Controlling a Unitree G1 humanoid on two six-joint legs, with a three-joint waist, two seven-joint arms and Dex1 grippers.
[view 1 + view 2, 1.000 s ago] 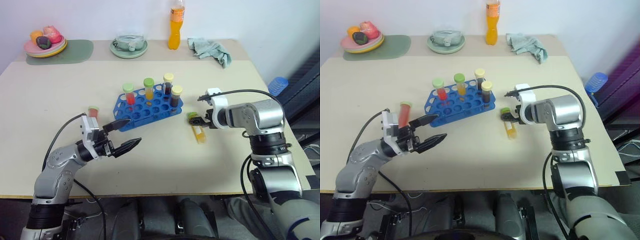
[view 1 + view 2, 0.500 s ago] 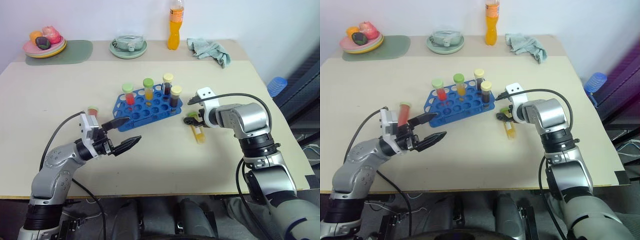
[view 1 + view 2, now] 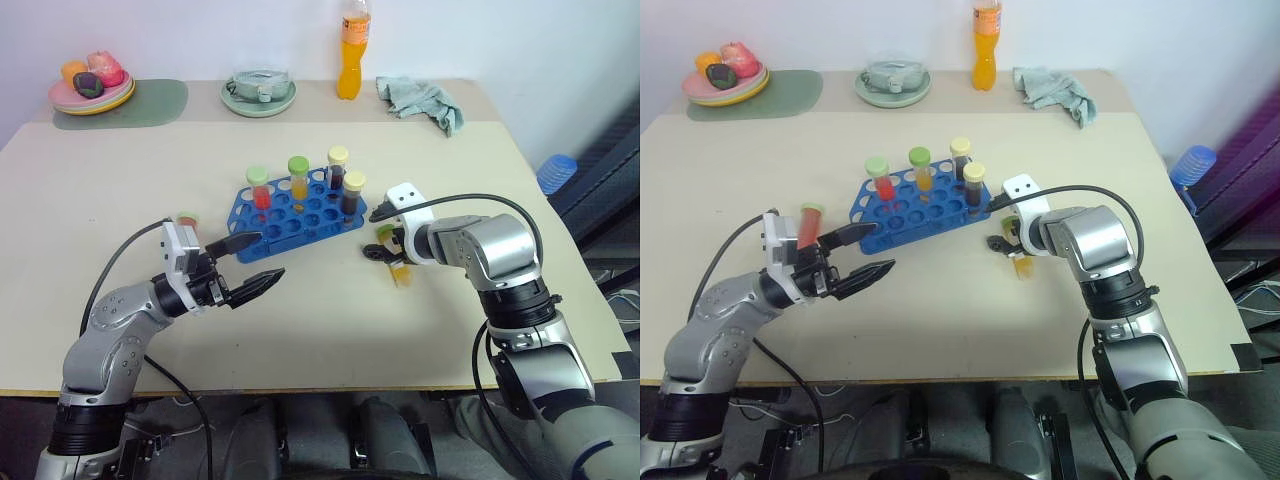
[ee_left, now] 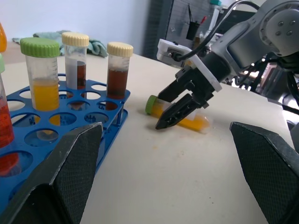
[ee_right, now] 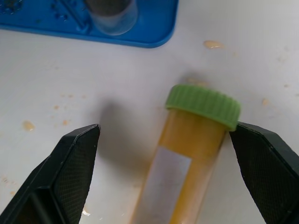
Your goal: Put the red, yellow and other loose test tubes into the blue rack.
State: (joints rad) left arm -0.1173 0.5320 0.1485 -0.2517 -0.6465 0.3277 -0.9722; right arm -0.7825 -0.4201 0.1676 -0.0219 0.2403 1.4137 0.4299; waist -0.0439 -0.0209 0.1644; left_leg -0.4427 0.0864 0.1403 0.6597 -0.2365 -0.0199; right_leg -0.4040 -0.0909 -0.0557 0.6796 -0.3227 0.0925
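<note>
The right arm reaches in over the table (image 3: 500,150) with its wrist bent downward, so the right claw (image 3: 384,243) points at a slant toward the tabletop. Its two black fingers stand wide apart on either side of a yellow tube (image 5: 187,154), holding nothing. That tube lies flat on the table just beside the near right corner of the blue rack (image 3: 285,220); it is clear plastic with a ribbed green screw cap and a pale label. The left arm is bent at the elbow, its left claw (image 3: 250,262) roughly level and aimed toward the rack, fingers spread wide and empty. Behind it a red tube (image 3: 808,225) with a green cap lies on the table. The rack is a perforated plastic tray carrying four upright tubes: two with green caps, red and yellow-filled, and two with cream caps holding dark brown liquid.
</note>
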